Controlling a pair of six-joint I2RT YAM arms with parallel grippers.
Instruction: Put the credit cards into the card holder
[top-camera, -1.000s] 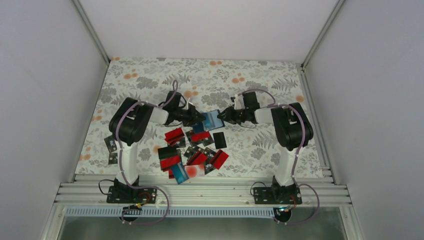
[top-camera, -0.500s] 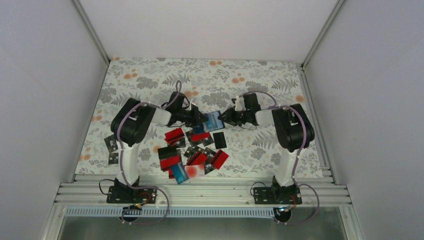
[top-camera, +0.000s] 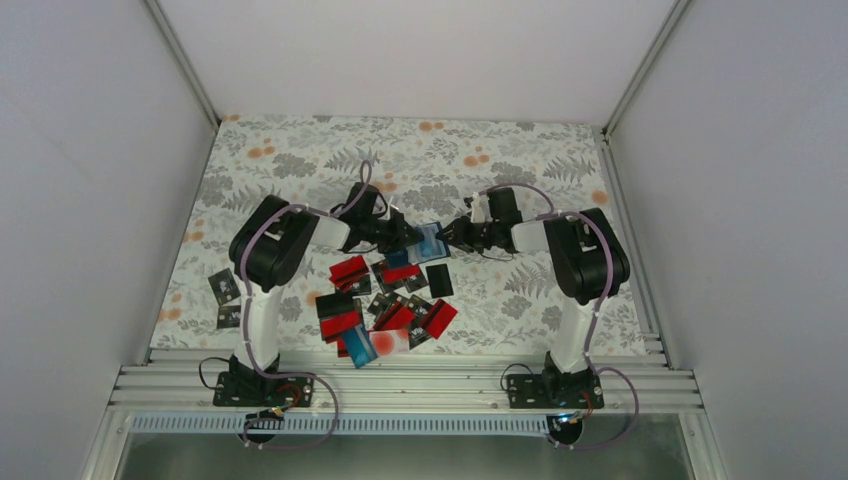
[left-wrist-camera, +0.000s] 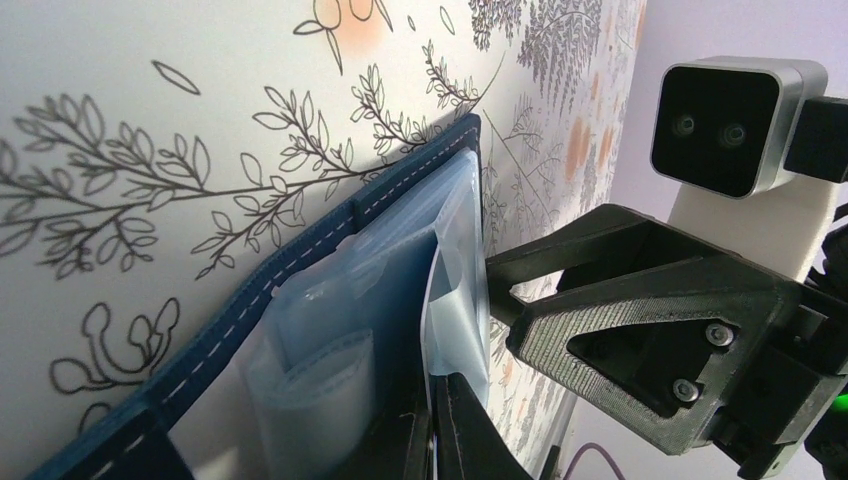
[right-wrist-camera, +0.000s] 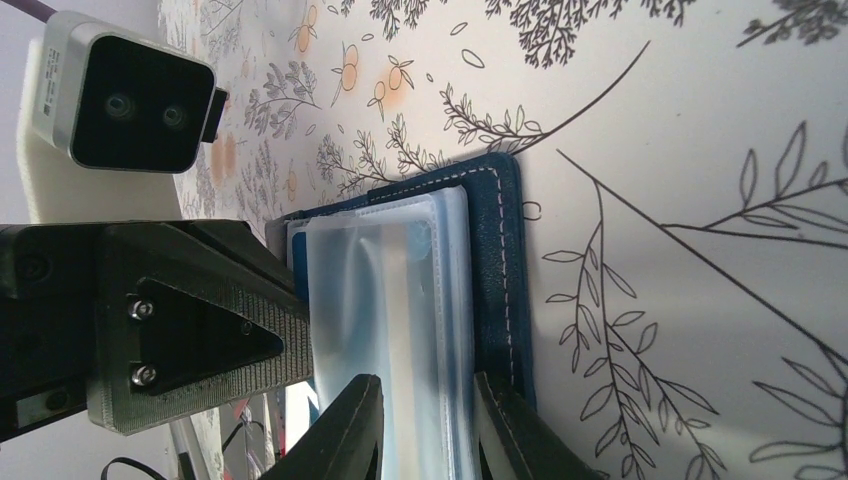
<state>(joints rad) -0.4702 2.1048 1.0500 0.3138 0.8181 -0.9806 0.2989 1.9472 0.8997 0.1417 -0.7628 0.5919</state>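
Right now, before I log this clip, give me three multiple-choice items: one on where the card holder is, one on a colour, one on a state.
1. Where is the card holder?
A) under the card pile
B) at the table's left edge
C) between the left gripper and right gripper

2. Its stitched cover is:
A) navy blue
B) red
C) green

3. The holder is:
A) folded shut
B) open, clear sleeves showing
C) torn in two

Answers:
1 C: the top view shows both grippers at it.
2 A: both wrist views show blue with pale stitching.
3 B: the sleeves fan out in both wrist views.
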